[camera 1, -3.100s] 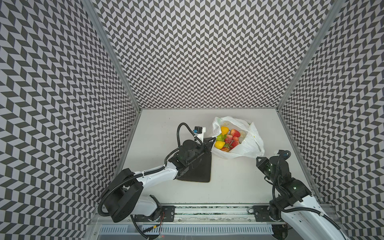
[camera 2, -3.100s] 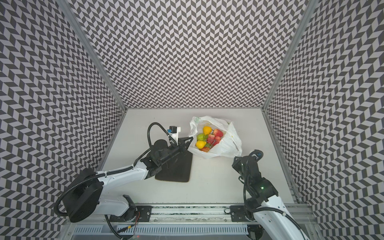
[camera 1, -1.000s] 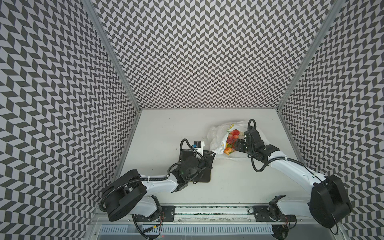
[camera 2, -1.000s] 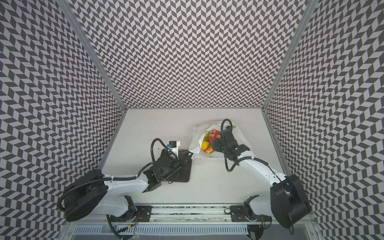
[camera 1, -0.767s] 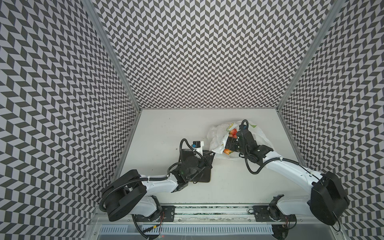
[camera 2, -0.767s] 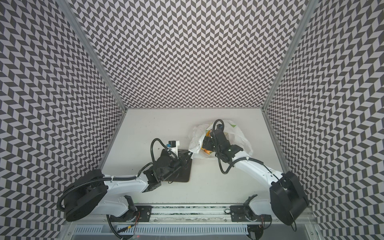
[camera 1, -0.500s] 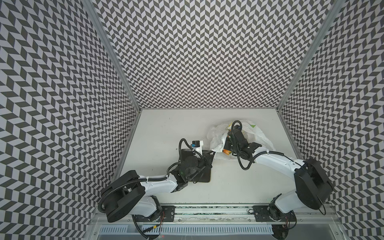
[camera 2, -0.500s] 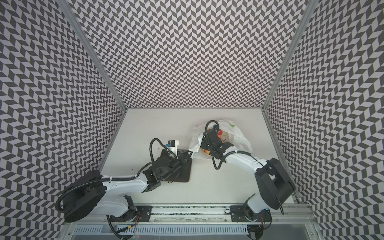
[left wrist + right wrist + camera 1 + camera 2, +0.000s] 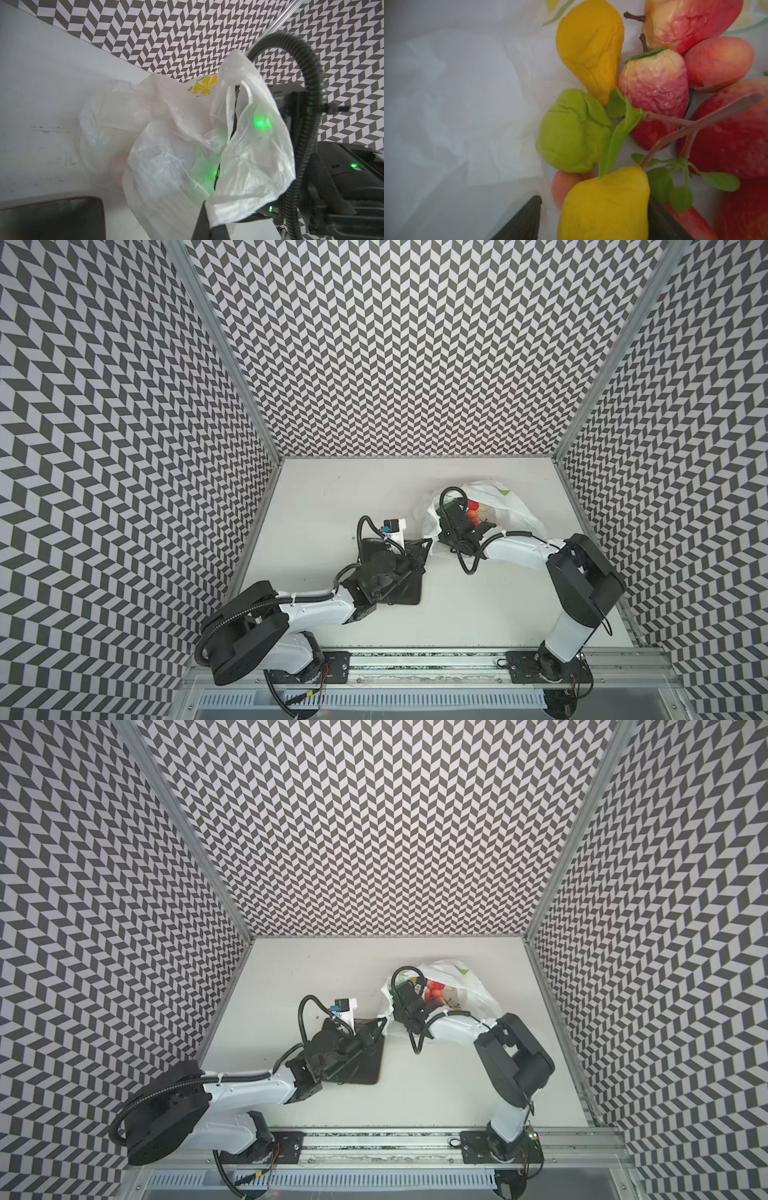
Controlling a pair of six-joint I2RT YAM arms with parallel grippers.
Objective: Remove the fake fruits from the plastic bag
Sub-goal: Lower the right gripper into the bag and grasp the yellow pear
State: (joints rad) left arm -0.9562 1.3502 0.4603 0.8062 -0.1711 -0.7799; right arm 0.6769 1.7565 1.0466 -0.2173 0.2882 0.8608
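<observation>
The plastic bag (image 9: 513, 506) (image 9: 471, 986) lies at the back right, white with a lemon print. My left gripper (image 9: 426, 545) (image 9: 380, 1023) is shut on the bag's near edge; the left wrist view shows the film (image 9: 176, 155) pinched at the fingertips (image 9: 209, 225). My right gripper (image 9: 478, 519) (image 9: 436, 1002) is inside the bag's mouth among the fake fruits (image 9: 472, 510). In the right wrist view it (image 9: 591, 220) stands open astride the yellow lemon (image 9: 604, 205); one finger (image 9: 525, 220) is clear of it. Beyond lie a lime-green pear (image 9: 571, 133), a yellow pear (image 9: 589, 45) and red-yellow peaches (image 9: 656, 91).
A dark square plate (image 9: 409, 593) (image 9: 370, 1069) (image 9: 52, 218) lies under my left wrist, just left of the bag. Patterned walls close in the table on three sides. The right arm's cable (image 9: 307, 124) loops beside the bag.
My right arm has swung left and pushed its gripper deeper into the bag's mouth, covering most of the fruits from above. The left arm has held still with the bag's edge.
</observation>
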